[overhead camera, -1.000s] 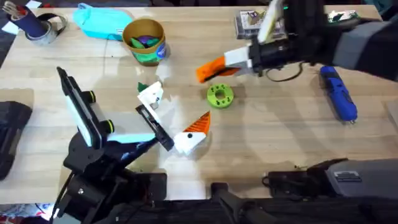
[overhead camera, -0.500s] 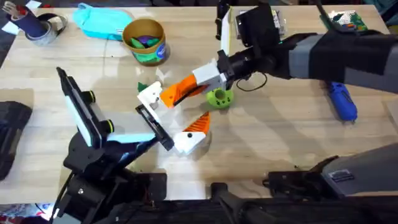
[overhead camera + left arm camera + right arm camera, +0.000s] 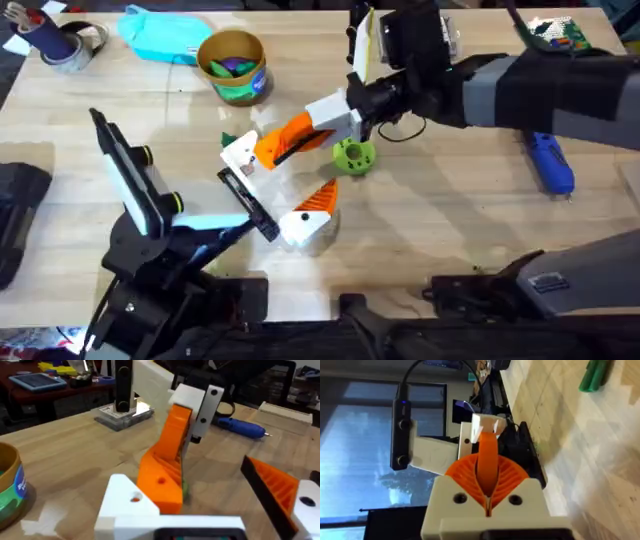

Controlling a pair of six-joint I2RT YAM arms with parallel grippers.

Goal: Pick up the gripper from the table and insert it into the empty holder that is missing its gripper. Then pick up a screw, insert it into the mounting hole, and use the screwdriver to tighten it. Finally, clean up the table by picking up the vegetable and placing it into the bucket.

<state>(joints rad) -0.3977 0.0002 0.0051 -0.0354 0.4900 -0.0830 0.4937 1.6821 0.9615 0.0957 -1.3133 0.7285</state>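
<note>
The gripper (image 3: pixel 241 154), an orange finger, is held in the right arm's orange jaws, and the empty holder (image 3: pixel 248 203), a small white plastic block with dark dots, sits just beside it on the left hand. The screwdriver (image 3: pixel 545 162), blue-handled, lies flat well to the right of those jaws. The bucket (image 3: pixel 233 66), yellow-gold with a green band and colourful pieces inside, stands upright beyond them.

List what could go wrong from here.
1. The gripper meets the white block at a slant, so it may shove the block instead of fitting into it.
2. The black bar sits close beside the block; the gripper could hit it.
3. The green piece lies near the left hand and might get knocked.
</note>
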